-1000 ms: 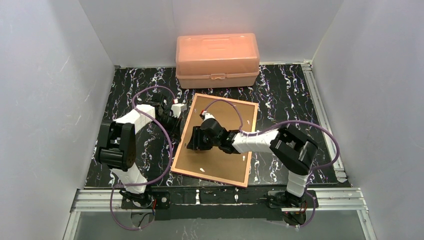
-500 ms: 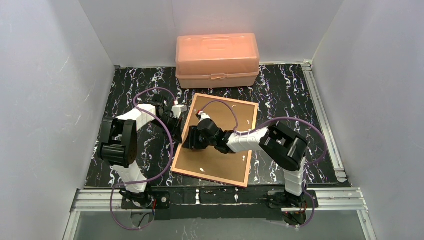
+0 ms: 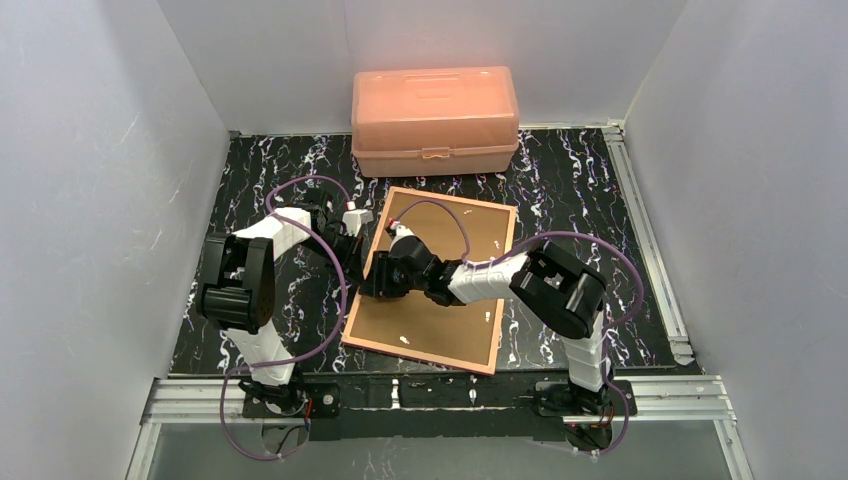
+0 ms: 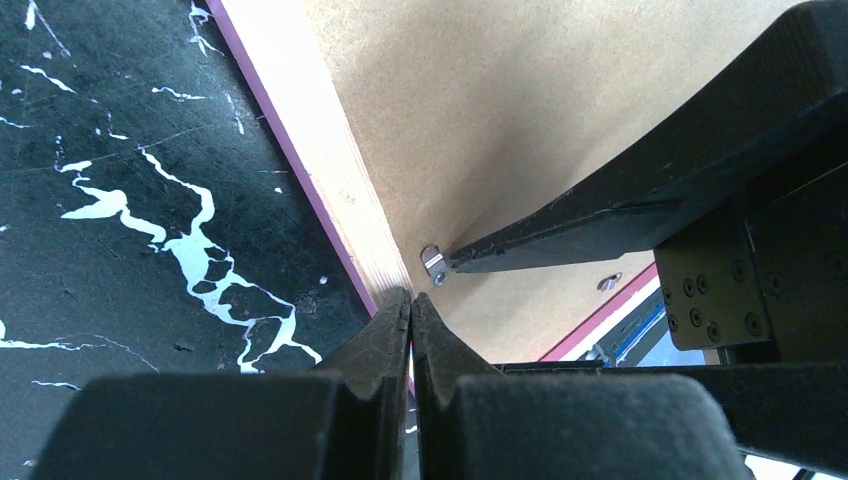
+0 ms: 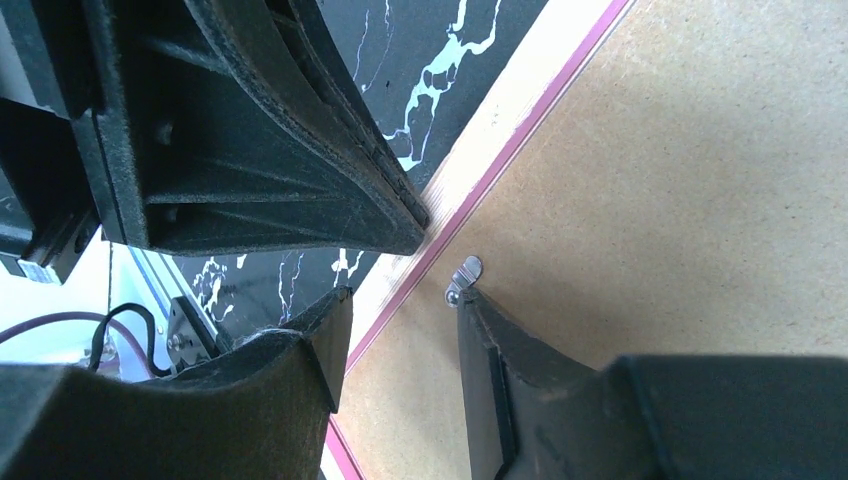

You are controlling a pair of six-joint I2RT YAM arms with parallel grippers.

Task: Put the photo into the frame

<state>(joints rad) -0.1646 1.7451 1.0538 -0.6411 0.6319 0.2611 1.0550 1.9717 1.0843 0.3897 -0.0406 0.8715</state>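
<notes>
The frame (image 3: 357, 302) lies face down on the black marbled table, its brown backing board (image 3: 440, 320) facing up. The photo is hidden. My left gripper (image 3: 356, 266) is shut with nothing between its fingers, and in the left wrist view its tips (image 4: 411, 300) touch the frame's pale left edge (image 4: 330, 180). My right gripper (image 5: 402, 300) is open over that same edge. One finger rests on the board against a small metal clip (image 5: 463, 275). The other hangs over the table just outside the frame.
A salmon-pink lidded plastic box (image 3: 434, 118) stands at the back, just behind the frame. White walls close in the table on three sides. Purple cables loop over both arms, and a second metal clip (image 4: 610, 282) shows on the board's far side.
My right gripper has shifted a little to the left and is now over the frame's left edge, close to the left gripper. The left arm has barely shifted.
</notes>
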